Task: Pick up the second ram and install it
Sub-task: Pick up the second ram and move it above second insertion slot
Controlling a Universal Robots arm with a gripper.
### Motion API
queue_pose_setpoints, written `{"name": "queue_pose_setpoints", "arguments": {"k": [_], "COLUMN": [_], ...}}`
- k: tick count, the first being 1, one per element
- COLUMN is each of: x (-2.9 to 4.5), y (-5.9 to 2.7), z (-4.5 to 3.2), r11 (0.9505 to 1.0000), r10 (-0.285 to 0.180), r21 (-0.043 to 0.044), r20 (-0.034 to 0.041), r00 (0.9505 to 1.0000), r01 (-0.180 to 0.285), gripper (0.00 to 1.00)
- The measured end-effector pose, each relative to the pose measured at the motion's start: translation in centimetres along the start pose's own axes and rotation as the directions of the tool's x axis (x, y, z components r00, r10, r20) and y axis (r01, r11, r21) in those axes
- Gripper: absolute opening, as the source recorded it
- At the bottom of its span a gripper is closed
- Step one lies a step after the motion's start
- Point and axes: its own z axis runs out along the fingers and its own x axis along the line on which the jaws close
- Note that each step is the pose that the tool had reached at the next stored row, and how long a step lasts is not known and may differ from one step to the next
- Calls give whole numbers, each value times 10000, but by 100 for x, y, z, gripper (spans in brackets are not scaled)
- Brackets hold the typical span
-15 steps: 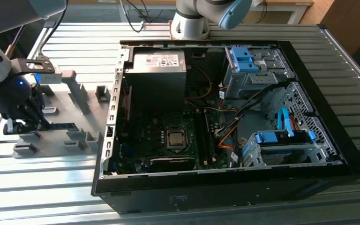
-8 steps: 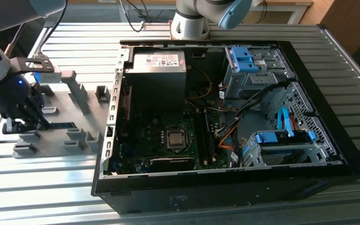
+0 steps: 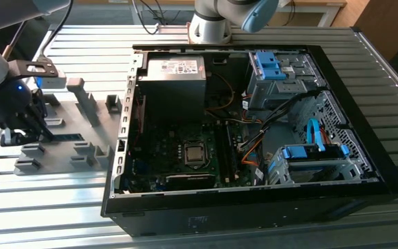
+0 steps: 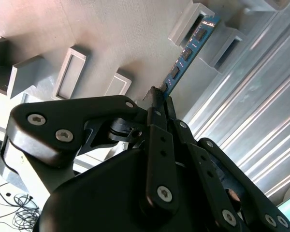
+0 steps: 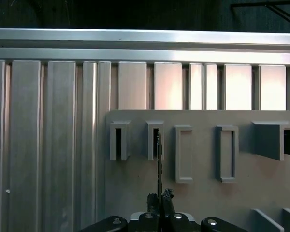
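The second ram (image 4: 188, 50) is a thin blue-green stick with dark chips, held just above the grey fixture plate (image 3: 91, 155) at the exterior view's left. Its far end is free of the raised holders (image 4: 195, 21). My gripper (image 4: 159, 95) is shut on the stick's near end, one black finger on each side. In the first wrist view the ram (image 5: 158, 159) shows edge-on as a thin line running from the fingertips (image 5: 167, 195) over a slot. In the exterior view the gripper (image 3: 37, 136) is low over the plate, with the ram (image 3: 66, 137) beside it.
The open computer case (image 3: 254, 49) lies at the exterior view's right, with the motherboard (image 3: 185, 150), power-supply box (image 3: 174, 67) and blue drive clips (image 3: 268, 65). The arm's base (image 3: 209, 26) stands behind the case. Several raised holders (image 3: 81, 91) stick up from the plate on the ribbed aluminium table (image 3: 47, 202).
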Motion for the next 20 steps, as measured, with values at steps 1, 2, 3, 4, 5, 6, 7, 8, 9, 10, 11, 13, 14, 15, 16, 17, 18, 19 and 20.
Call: {"name": "queue_pose_setpoints", "arguments": {"k": [1, 2, 3, 4, 5, 6, 7, 8, 9, 10, 11, 13, 14, 15, 16, 17, 18, 19, 20], "x": [0, 0, -1, -1, -1, -1, -1, -2, -2, -2, -2, -2, -2, -2, -3, -3, -3, -3, -3], "y": [0, 0, -1, 0, 0, -1, -1, -1, -1, -1, -1, -1, -1, -1, -1, -1, -1, -2, -2], "z": [-7, -13, -18, -24, -29, -35, -41, -46, -52, -56, -60, -70, -75, -80, -85, -88, -92, -95, -99], "r11": [10000, 10000, 10000, 10000, 10000, 10000, 10000, 10000, 10000, 10000, 10000, 10000, 10000, 10000, 10000, 10000, 10000, 10000, 10000], "r10": [0, 0, 0, 0, 0, 0, 0, 0, 0, 0, -1, 0, 0, 0, 0, 0, 0, 0, 0], "r21": [-1, 0, 0, -1, 0, 0, 0, 1, 0, 1, 0, 0, -1, -1, -1, 1, 2, 1, -1], "r20": [0, 0, 0, 0, 0, 0, 0, 1, 0, 1, 0, 0, 0, 0, 0, 1, 1, 1, 0], "r00": [10000, 10000, 10000, 10000, 10000, 10000, 10000, 10000, 10000, 10000, 10000, 10000, 10000, 10000, 10000, 10000, 10000, 10000, 10000], "r01": [0, 0, 0, 0, 0, 0, 0, 0, 0, 0, 1, 0, 0, 0, 0, 0, 0, 0, 0], "gripper": [14, 14, 14, 14, 14, 14, 14, 14, 14, 14, 14, 14, 14, 14, 14, 14, 14, 14, 14]}}
